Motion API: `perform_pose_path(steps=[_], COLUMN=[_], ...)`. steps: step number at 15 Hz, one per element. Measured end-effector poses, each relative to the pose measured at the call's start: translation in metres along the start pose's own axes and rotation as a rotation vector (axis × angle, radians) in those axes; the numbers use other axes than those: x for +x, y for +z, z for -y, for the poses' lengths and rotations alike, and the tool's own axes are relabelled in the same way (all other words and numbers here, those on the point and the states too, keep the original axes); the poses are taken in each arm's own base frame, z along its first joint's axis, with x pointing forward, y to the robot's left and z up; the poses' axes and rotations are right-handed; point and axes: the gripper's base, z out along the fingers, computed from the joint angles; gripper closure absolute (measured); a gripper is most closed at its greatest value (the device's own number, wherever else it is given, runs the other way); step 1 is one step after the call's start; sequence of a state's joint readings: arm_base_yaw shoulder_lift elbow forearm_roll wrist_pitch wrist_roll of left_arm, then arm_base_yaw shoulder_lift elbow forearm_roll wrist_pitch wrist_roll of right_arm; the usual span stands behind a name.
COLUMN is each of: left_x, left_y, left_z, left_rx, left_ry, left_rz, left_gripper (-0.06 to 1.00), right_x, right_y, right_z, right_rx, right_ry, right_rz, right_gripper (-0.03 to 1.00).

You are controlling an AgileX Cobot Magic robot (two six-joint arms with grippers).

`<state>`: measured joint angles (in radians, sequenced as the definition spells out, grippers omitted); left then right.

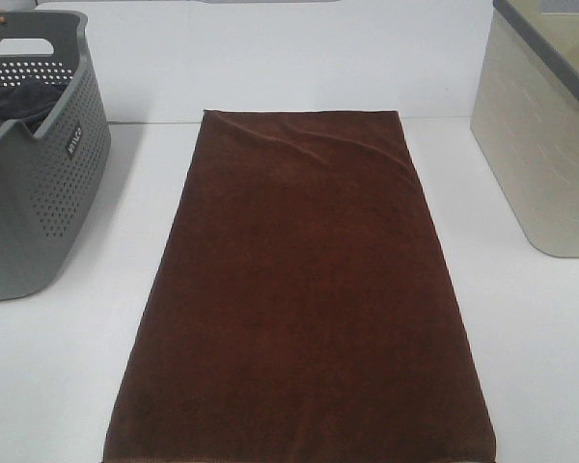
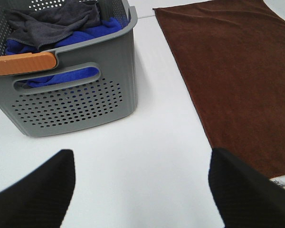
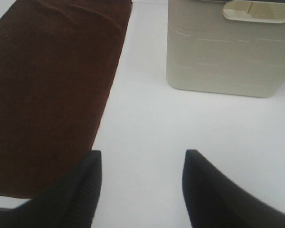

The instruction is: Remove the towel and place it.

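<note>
The dark brown towel [image 1: 304, 299] lies flat and spread out lengthwise on the white table, between the two baskets. It also shows in the left wrist view [image 2: 237, 76] and the right wrist view [image 3: 47, 80]. Neither arm shows in the exterior high view. My left gripper [image 2: 142, 190] is open and empty, above bare table between the grey basket and the towel's near edge. My right gripper [image 3: 140, 190] is open and empty, above bare table beside the towel's near right corner.
A grey perforated basket [image 1: 53, 207] with an orange handle [image 2: 23, 64] stands at the left, holding a dark grey cloth [image 2: 52, 21] and a blue cloth [image 2: 80, 35]. A beige bin [image 1: 545, 145] with a grey rim stands at the right, also in the right wrist view [image 3: 228, 52].
</note>
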<state>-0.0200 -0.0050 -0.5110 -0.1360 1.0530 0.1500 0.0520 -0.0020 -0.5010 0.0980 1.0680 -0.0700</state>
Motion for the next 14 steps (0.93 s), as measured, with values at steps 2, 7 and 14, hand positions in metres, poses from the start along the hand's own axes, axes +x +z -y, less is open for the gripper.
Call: perform_pose_path(steps=[2,7,14], left_x=[0.0,0.0,0.0], left_y=[0.0,0.0,0.0], left_z=[0.0,0.0,0.0], left_rx=[0.0,0.0,0.0], left_ry=[0.0,0.0,0.0], left_rz=[0.0,0.0,0.0], left_gripper=[0.2,0.2,0.2], right_x=[0.0001,-0.0001,-0.0001], right_y=[-0.0001,0.0001,0.0001], right_z=[-0.0001,-0.0004,-0.0004], right_rx=[-0.002,0.03,0.029], right_ry=[0.0,0.017,0.018], right_rz=[0.001,0.002,0.002], right_gripper=[0.46,0.46,0.46])
